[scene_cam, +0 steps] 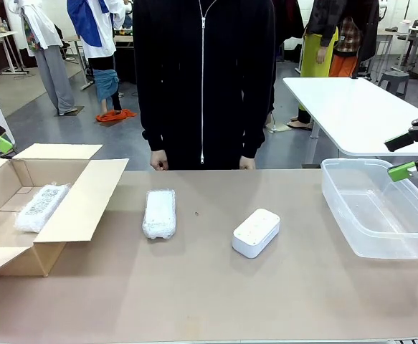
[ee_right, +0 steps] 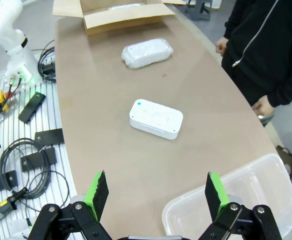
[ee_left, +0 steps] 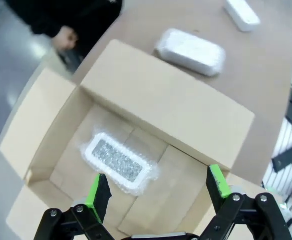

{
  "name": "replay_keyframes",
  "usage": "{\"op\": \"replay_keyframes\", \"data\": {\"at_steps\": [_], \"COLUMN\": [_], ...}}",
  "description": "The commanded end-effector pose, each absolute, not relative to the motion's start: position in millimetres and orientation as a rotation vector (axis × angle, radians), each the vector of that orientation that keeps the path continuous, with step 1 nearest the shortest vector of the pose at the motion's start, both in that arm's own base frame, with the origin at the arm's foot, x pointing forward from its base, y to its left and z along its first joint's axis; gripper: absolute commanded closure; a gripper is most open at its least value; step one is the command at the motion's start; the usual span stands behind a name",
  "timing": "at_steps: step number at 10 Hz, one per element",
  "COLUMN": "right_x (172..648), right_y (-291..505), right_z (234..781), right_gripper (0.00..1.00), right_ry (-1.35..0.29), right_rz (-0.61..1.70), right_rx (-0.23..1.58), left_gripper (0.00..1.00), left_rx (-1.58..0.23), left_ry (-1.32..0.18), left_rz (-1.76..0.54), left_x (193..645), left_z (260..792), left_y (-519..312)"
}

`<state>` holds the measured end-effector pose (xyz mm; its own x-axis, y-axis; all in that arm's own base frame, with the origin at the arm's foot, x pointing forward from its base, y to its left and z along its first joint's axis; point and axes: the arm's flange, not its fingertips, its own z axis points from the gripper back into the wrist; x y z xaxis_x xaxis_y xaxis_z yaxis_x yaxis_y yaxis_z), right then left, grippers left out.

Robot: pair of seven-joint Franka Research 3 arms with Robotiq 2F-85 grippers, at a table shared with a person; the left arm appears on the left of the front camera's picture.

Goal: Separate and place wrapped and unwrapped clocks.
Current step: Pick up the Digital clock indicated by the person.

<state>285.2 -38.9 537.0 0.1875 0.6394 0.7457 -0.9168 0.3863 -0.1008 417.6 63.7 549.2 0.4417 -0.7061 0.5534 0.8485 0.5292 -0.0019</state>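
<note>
One bubble-wrapped clock [scene_cam: 41, 206] [ee_left: 118, 161] lies inside the open cardboard box [scene_cam: 87, 197] [ee_left: 161, 100] at the table's left. A second wrapped clock [scene_cam: 159, 213] [ee_left: 191, 50] [ee_right: 147, 52] lies on the table to the right of the box. The bare white clock [scene_cam: 256, 232] [ee_right: 156, 118] [ee_left: 241, 13] rests near the table's middle. My left gripper [ee_left: 156, 192] hovers open above the box with nothing between its fingers; one green fingertip [scene_cam: 1, 145] shows at the far left. My right gripper [ee_right: 156, 197] [scene_cam: 409, 154] hangs open and empty over the clear plastic bin [scene_cam: 381, 208] [ee_right: 236, 200].
A person in a black zipped jacket [scene_cam: 203, 79] stands at the far edge, hands [scene_cam: 158, 161] at the table's rim. Cables and tools [ee_right: 15, 160] lie beside the table on the robot's side. Another white table [scene_cam: 352, 107] stands behind at the right.
</note>
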Motion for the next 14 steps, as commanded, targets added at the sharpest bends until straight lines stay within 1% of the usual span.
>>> {"op": "replay_keyframes", "data": {"at_steps": [1,3,6,10,11,14], "right_x": [288.3,288.3,288.3,288.3,288.3,288.3], "right_y": [-38.4,-38.4,-38.4,-38.4,-38.4,-38.4], "right_z": [538.3,538.3,538.3,538.3,538.3,538.3], "right_gripper": [0.0,0.0,0.0,0.0,0.0,0.0], "right_ry": [-0.824,-0.824,-0.824,-0.824,-0.824,-0.824], "right_rz": [1.149,1.149,1.149,1.149,1.149,1.149], "right_rx": [0.448,0.448,0.448,0.448,0.448,0.448], "left_gripper": [0.0,0.0,0.0,0.0,0.0,0.0], "left_rx": [-0.406,-0.481,-0.544,-0.625,-0.57,-0.57], "left_ry": [-0.497,-0.494,-0.52,-0.679,-0.59,-0.59], "left_rz": [-1.167,-1.297,-1.374,-1.382,-1.382,-1.382], "left_x": [438.4,448.5,469.0,478.4,473.6,473.6], "left_z": [553.2,542.3,521.4,512.0,509.2,509.2], "left_y": [74.4,88.8,92.3,90.7,89.6,89.6]}}
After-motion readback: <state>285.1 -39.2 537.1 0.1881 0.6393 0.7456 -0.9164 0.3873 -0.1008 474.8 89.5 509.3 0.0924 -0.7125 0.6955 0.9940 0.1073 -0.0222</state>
